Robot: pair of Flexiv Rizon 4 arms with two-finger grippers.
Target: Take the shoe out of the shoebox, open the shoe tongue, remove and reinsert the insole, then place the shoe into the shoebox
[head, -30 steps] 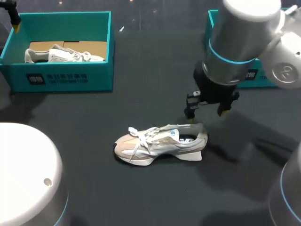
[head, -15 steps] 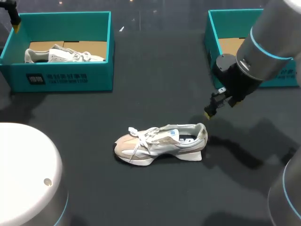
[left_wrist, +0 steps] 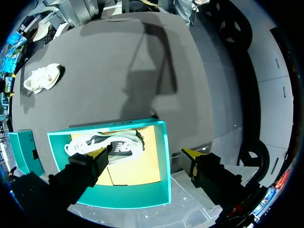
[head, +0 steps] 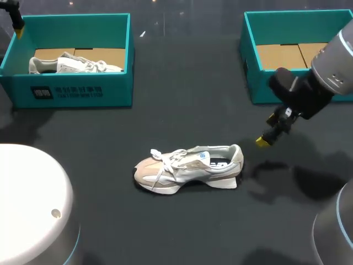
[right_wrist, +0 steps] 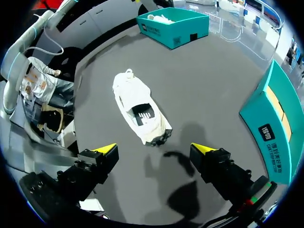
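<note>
Dark matte surface (head: 182, 105) carries a beige-and-white shoe (head: 187, 168) near its middle, outside both boxes. The shoe stands on its sole with the toe toward my left arm's side and the heel toward my right. Its white laces lie loose over the front, and a dark insole shows through the opening.

Right hand (head: 263, 142) hangs above the surface just past the heel, between the shoe and the right shoebox (head: 259, 83), touching neither. In the right wrist view its yellow-tipped fingers (right_wrist: 108, 148) stand wide apart with nothing gripped. The shoe (right_wrist: 141, 114) lies ahead of them, heel nearest, and the hand's shadow falls on the surface beside the heel. The right shoebox is teal, with brown cardboard on its floor.

Well apart, at the far left, sits the left shoebox (head: 74, 91), also teal. It holds a second shoe (head: 74, 63), white and grey, on brown cardboard. Left hand (head: 19, 30) hovers at that box's far left corner. The left wrist view looks down into the box (left_wrist: 164, 156), and the fingers (left_wrist: 190, 154) are spread apart and grip nothing.
</note>
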